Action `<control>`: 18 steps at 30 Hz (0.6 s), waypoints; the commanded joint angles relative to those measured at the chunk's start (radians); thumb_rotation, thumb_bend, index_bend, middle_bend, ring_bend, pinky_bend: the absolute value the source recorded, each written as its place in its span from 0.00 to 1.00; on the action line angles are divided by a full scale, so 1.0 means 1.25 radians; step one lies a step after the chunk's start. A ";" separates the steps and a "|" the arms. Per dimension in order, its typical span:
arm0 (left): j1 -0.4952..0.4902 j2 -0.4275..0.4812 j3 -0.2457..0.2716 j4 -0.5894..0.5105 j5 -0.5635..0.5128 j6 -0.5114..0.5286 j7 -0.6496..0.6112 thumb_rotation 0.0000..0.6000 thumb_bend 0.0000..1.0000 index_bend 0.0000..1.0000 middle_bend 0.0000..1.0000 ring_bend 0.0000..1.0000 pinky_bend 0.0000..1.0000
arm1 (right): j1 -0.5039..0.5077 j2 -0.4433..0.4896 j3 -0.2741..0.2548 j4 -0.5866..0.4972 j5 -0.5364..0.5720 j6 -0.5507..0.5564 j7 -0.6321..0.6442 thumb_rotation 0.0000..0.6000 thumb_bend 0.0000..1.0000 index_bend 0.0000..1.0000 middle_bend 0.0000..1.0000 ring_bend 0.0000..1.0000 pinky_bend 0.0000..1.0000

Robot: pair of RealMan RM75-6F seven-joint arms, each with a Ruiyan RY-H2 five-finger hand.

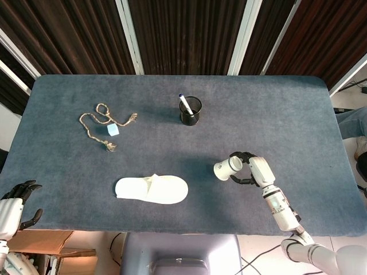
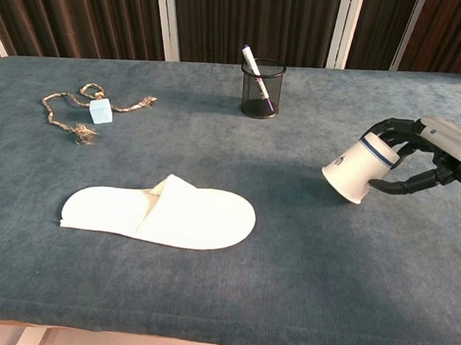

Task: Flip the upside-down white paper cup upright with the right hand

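My right hand (image 2: pixel 423 156) (image 1: pixel 252 170) grips the white paper cup (image 2: pixel 357 167) (image 1: pixel 226 168) by its closed end, above the right part of the blue table (image 2: pixel 301 290). The cup has a dark band and is lifted off the cloth, tilted about halfway to sideways with its open rim pointing down and to the left. Dark fingers wrap around the cup's narrow end. My left hand (image 1: pixel 14 203) hangs off the table's near left corner with its fingers apart, holding nothing.
A white slipper (image 2: pixel 160 212) lies at the front middle. A black mesh pen holder (image 2: pixel 262 88) with a marker stands at the back centre. A twisted rope (image 2: pixel 84 105) with a small blue cube (image 2: pixel 100 111) lies at the back left.
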 commanded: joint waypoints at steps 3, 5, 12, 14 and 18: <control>0.001 0.001 0.000 -0.001 0.000 0.002 0.001 1.00 0.34 0.27 0.15 0.16 0.32 | 0.002 0.006 -0.020 0.024 -0.005 -0.030 0.001 1.00 0.65 0.50 0.47 0.29 0.43; 0.001 0.001 0.000 -0.002 0.000 0.002 0.002 1.00 0.34 0.27 0.15 0.15 0.32 | 0.000 0.020 -0.022 0.017 0.000 -0.039 -0.019 1.00 0.65 0.47 0.44 0.26 0.40; 0.000 -0.001 0.001 -0.004 0.003 0.001 0.009 1.00 0.34 0.27 0.15 0.16 0.32 | -0.011 0.067 -0.015 -0.033 0.026 -0.050 -0.111 1.00 0.64 0.38 0.35 0.17 0.30; 0.001 -0.001 0.002 -0.004 0.004 0.002 0.010 1.00 0.34 0.27 0.15 0.15 0.32 | -0.013 0.081 -0.014 -0.050 0.034 -0.056 -0.144 1.00 0.63 0.36 0.32 0.14 0.27; 0.001 -0.001 0.002 -0.004 0.004 0.002 0.010 1.00 0.34 0.27 0.15 0.16 0.32 | -0.016 0.109 -0.017 -0.089 0.047 -0.076 -0.210 1.00 0.57 0.30 0.26 0.08 0.21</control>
